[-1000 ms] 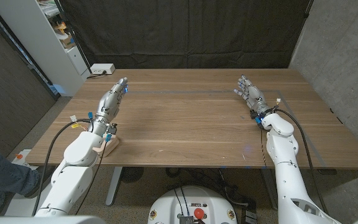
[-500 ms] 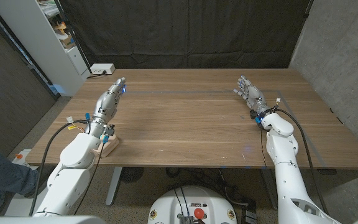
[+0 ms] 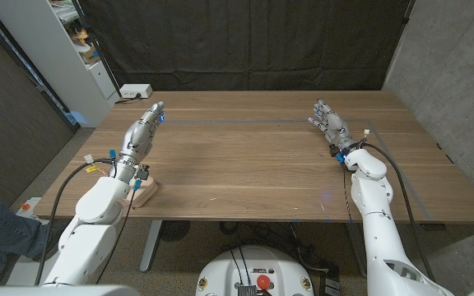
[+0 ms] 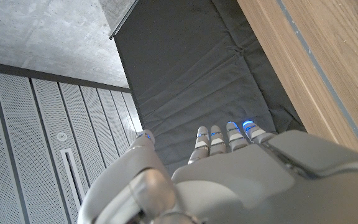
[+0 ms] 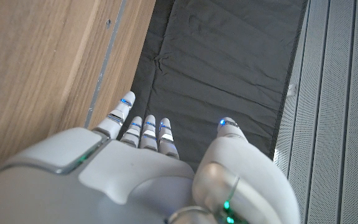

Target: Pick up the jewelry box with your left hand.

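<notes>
Dark pleated curtain hangs behind the long wooden table where I stand. The small pale pink jewelry box sits at the near edge of the table on my left side, partly hidden under my left forearm, with the wrist cables just above it. No brand or writing can be read on it from the head view.

My left hand is well apart from the box, further in over the table, its fingers stretched out straight and together, holding nothing. In the left wrist view the same hand shows blue lights at the fingertips. My right hand is over the far right part of the table, fingers spread and empty.

A small white box-shaped device lies at the far left corner, and a white shelf unit stands beyond it.
</notes>
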Robot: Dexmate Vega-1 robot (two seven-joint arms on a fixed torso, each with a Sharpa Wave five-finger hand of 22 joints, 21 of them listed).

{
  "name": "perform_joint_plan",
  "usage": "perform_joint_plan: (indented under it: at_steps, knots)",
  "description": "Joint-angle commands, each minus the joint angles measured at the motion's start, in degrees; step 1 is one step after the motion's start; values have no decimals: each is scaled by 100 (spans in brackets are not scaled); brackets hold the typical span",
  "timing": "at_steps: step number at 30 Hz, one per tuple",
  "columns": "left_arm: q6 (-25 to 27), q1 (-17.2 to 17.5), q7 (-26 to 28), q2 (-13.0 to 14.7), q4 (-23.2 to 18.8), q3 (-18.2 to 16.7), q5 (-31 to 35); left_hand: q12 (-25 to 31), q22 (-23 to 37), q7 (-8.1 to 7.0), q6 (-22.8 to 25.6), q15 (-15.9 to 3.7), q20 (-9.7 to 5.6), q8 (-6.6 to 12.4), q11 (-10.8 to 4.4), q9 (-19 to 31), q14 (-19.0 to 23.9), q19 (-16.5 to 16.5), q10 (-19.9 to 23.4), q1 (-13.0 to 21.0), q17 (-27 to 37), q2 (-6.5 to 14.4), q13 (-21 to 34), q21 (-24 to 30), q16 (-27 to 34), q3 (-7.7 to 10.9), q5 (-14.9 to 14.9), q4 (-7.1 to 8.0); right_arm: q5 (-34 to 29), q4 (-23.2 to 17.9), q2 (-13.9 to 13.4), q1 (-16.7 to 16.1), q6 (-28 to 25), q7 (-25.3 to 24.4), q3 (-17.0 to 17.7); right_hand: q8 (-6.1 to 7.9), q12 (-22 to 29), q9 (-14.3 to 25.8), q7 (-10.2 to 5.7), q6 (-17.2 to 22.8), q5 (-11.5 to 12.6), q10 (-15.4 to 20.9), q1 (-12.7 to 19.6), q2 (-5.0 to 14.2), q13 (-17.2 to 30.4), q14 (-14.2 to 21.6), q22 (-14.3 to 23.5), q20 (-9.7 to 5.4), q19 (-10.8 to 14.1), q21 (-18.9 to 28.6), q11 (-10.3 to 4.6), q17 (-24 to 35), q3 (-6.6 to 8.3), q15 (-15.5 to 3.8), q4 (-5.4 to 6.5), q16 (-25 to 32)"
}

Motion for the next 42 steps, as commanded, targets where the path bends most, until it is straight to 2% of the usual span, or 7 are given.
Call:
perform_joint_plan:
  at_steps: [1, 23, 42]
  knots:
    - [-19, 77, 41, -5, -109, -106, 94, 27, 25, 26, 52, 20, 9, 54, 30, 23, 50, 45, 35, 44, 24, 26, 12, -35, 45, 3, -26, -15, 18, 168, -19, 113, 76, -27, -22, 11, -40, 3, 2, 43, 21, 51, 8, -17, 0, -13, 8, 3, 42, -18, 13, 8, -19, 64, 5, 30]
    - [329, 519, 171, 40, -618, -492, 374, 27, 25, 29, 99, 14, 2, 51, 24, 24, 93, 69, 78, 42, 25, 32, 13, -65, 43, 0, -29, -35, 27, 144, -72, 66, 82, -10, -35, 3, -65, -3, -17, 26, 24, 60, 5, -5, -1, -10, 9, 9, 65, -81, 30, -24, -26, 65, -7, 30]
    - [255, 950, 173, -149, -1008, -779, 559, 21, 26, 18, 102, 9, 10, 41, 40, 24, 97, 77, 88, 42, 25, 36, 13, -85, 35, -2, -30, -48, 22, -150, -58, -139, -70, 45, 14, 3, -84, -6, -16, 22, 25, 64, -2, 6, -1, -10, 10, 11, 86, -129, 22, -47, -32, 70, -13, 31]
